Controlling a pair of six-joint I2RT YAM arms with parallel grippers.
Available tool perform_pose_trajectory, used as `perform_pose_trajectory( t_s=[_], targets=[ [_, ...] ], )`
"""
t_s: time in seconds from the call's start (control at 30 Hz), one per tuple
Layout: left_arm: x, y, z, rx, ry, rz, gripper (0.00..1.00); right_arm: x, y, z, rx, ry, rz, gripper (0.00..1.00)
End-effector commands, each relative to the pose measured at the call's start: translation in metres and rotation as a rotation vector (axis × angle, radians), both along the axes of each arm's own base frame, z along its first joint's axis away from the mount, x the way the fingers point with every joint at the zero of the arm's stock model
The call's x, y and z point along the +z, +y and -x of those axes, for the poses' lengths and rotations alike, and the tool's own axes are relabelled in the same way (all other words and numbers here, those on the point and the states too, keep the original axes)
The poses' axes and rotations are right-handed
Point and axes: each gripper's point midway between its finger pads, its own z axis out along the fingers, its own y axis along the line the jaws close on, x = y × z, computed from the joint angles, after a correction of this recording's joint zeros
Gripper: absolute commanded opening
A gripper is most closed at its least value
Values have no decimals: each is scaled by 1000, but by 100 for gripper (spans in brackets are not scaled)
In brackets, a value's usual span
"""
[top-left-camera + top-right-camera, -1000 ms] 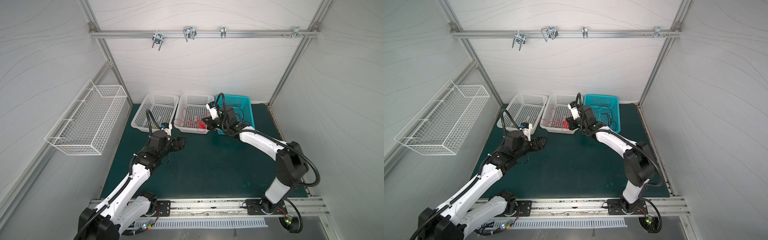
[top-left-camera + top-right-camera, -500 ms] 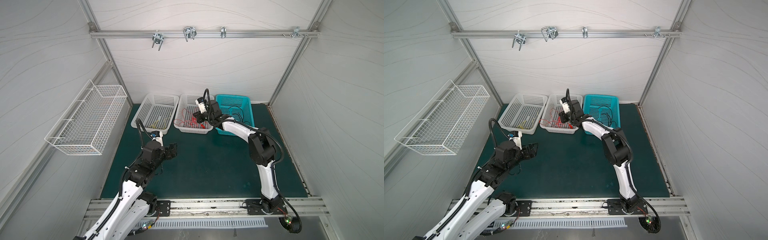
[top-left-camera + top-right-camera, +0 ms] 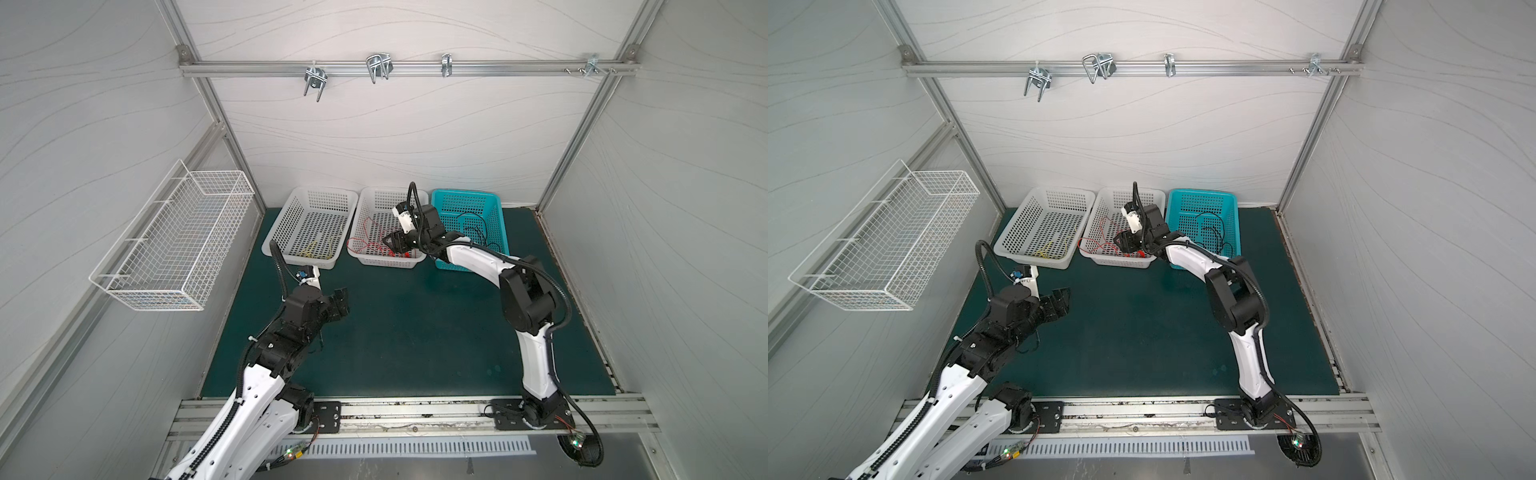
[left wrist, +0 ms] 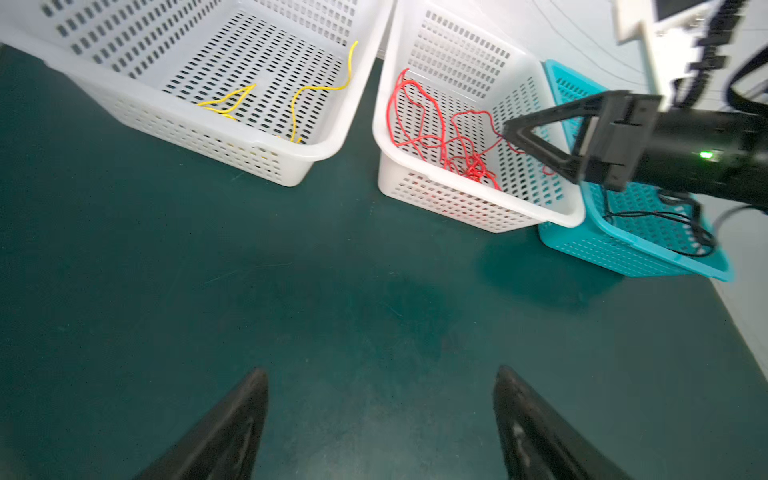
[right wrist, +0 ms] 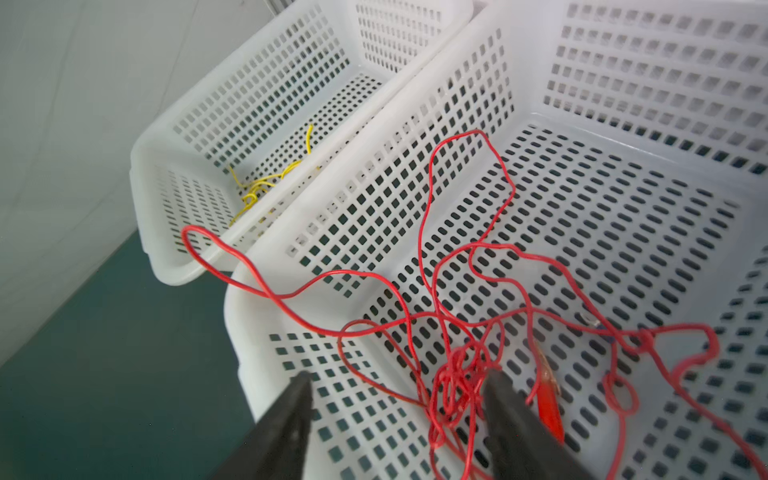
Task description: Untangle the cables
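The cables lie sorted by colour. A red tangle (image 3: 368, 241) (image 5: 457, 365) fills the middle white basket (image 3: 390, 262), with one loop over its left rim. Yellow cables (image 3: 313, 249) (image 4: 299, 95) lie in the left white basket (image 3: 299, 259). Black ones (image 3: 473, 226) (image 4: 665, 216) are in the teal basket (image 3: 496, 208). My right gripper (image 3: 388, 241) (image 5: 399, 376) hangs open over the middle basket's near end; the red knot sits beside one finger, held by neither. My left gripper (image 3: 338, 301) (image 4: 381, 370) is open and empty above the green mat, well short of the baskets.
A wire basket (image 3: 174, 245) is fixed to the left wall. Metal hooks (image 3: 378, 68) hang from the rail on the back wall. The three plastic baskets stand side by side against the back wall, with green mat (image 3: 415, 332) in front of them.
The right gripper has opened over the red tangle after shifting slightly left into the middle basket. The left arm drew back from the baskets, then stayed put.
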Motion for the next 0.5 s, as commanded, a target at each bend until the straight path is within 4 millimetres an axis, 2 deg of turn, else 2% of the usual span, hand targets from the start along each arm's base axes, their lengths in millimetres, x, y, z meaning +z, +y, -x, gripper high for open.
perform_pose_trajectory(
  t_s=[0.0,0.17,0.23,0.3,0.47],
  targets=[
    [-3,29,3,155,13,-63,86,56,-24,11,-46,-126,-20,80],
    [-10,61,13,313,17,-137,87,53,-79,42,-161,-157,69,99],
    [-11,69,15,368,2,-140,88,53,-104,53,-224,-169,113,99],
    [-11,73,15,391,-17,-139,88,40,-133,66,-285,-157,169,99],
    [-8,76,9,400,-70,-162,89,27,-216,98,-469,-148,199,99]
  ],
)
